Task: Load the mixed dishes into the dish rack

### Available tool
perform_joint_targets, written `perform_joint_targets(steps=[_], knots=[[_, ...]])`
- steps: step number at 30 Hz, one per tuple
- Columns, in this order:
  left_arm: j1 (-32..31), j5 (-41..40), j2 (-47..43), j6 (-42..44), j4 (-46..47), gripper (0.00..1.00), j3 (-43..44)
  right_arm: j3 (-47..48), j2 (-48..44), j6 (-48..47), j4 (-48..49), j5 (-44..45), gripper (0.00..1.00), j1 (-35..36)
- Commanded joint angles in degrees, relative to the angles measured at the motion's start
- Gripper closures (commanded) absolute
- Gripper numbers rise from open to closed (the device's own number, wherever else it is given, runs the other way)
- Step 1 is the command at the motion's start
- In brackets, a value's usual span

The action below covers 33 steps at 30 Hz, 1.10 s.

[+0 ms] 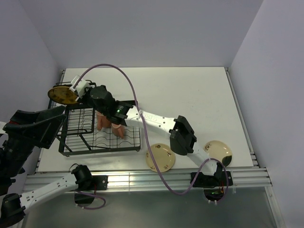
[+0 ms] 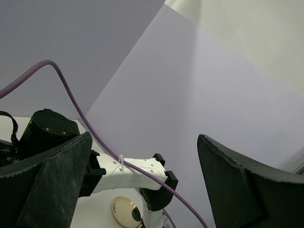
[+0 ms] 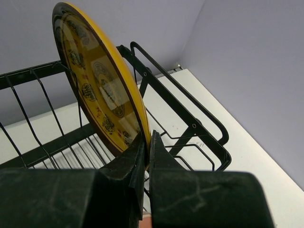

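My right gripper [image 1: 75,95] is shut on the rim of the mustard-yellow patterned plate [image 1: 61,95], holding it on edge over the far left corner of the black wire dish rack [image 1: 76,142]. In the right wrist view the plate [image 3: 102,80] stands tilted above the rack's wires [image 3: 190,118], pinched at its lower rim by the gripper [image 3: 148,142]. Two pinkish-orange mugs [image 1: 102,121] [image 1: 118,129] lie inside the rack. One cream plate [image 1: 160,157] lies near the front edge, another [image 1: 216,148] to its right with a small dark patch [image 1: 227,159] at its rim. My left gripper [image 1: 56,124] hangs open left of the rack.
The right arm [image 1: 156,121] stretches across the table over the rack. Its purple cable [image 1: 137,99] loops above it. The left wrist view faces the right arm's white link [image 2: 128,173], the far cream plate [image 2: 122,209] and the lilac walls, with its fingers [image 2: 52,185] wide apart.
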Motion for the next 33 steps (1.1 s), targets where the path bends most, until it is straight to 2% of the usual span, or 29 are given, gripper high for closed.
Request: perform_joint_targets(steps=[1,13,23,25,31,32,33], knots=[[-0.1,-0.4,-0.2,0.7,0.2,0.01,1.5,-2.8,-2.5,-0.9,-1.9,1.1,1.0,-2.2],[-0.1,-0.3,-0.1,0.6,0.6,0.01,0.9,-10.1,-7.8,0.2,0.9,-1.2,1.0,-4.8],[-0.1,-0.1,0.4,0.6,0.4,0.01,1.0,-10.9,-7.9,0.8,0.9,-2.6,0.99,-5.2],[-0.1,0.0,0.3,0.5,0.5,0.01,0.9,-10.2,-7.3,1.0,0.7,-2.6,0.96,-5.1],[-0.1,0.0,0.4,0.6,0.1,0.01,0.8,-8.0,-6.3,2.1,-0.2,-2.8,0.69,-5.0],[-0.1,0.0,0.4,0.6,0.1,0.01,1.0,-7.9,-6.3,2.3,-0.1,-2.6,0.6,-5.0],[-0.1,0.0,0.4,0.6,0.0,0.01,1.0,-8.0,-6.3,2.3,0.1,-2.6,0.55,-5.0]])
